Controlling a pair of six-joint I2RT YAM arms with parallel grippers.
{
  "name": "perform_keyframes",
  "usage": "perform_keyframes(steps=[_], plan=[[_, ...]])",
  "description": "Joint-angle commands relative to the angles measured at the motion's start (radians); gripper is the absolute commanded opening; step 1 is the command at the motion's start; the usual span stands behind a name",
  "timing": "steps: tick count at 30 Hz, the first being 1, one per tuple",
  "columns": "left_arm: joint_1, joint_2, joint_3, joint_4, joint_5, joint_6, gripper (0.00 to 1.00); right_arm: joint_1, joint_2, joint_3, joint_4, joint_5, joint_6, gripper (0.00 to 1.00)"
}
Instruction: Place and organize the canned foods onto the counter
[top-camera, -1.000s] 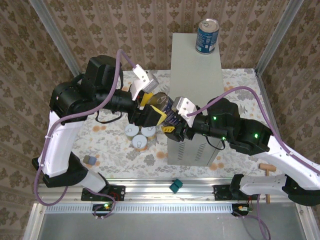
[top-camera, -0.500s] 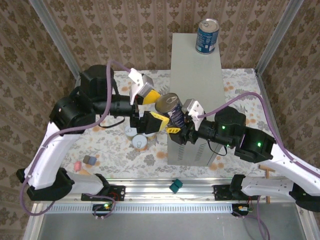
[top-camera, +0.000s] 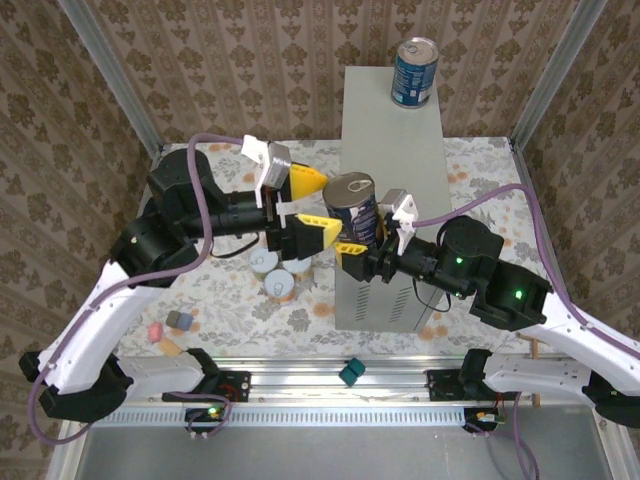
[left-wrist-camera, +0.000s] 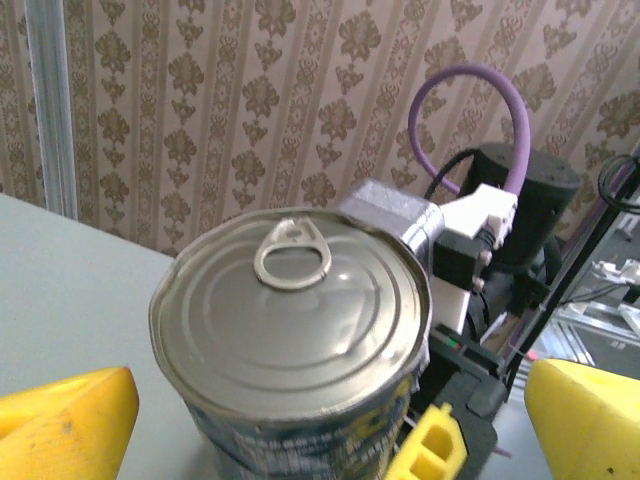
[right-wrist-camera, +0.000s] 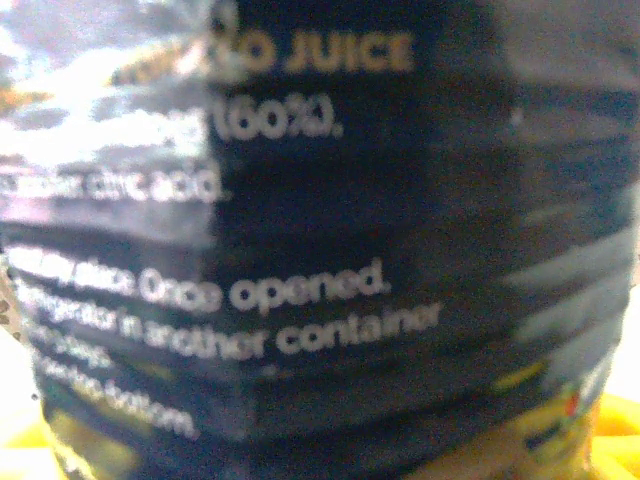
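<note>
The right hand (top-camera: 357, 246) is clamped on the lower part of a blue-labelled can (top-camera: 352, 207). The can is upright, ring-pull top up, over the near half of the tall grey table (top-camera: 395, 150). The left hand (top-camera: 311, 206) stands wide apart just left of that can, gripping nothing. A second blue can (top-camera: 414, 72) stands at the table's far end. Some short white-lidded cans (top-camera: 281, 284) sit on the floral floor (top-camera: 225, 305) beside the table.
</note>
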Motion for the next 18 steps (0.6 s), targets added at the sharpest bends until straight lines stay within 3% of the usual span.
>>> perform_keyframes(steps=[1,11,18], plan=[[-0.009,0.024,0.002,0.13,-0.006,-0.055,1.0,0.0,-0.044,0.005,0.187,0.014,0.05,0.56],[-0.011,0.116,0.06,0.163,0.013,-0.072,1.0,0.0,-0.06,-0.005,0.196,0.009,0.059,0.56],[-0.012,0.163,0.109,0.18,0.054,-0.077,0.89,0.0,-0.059,-0.014,0.197,0.038,0.061,0.57]])
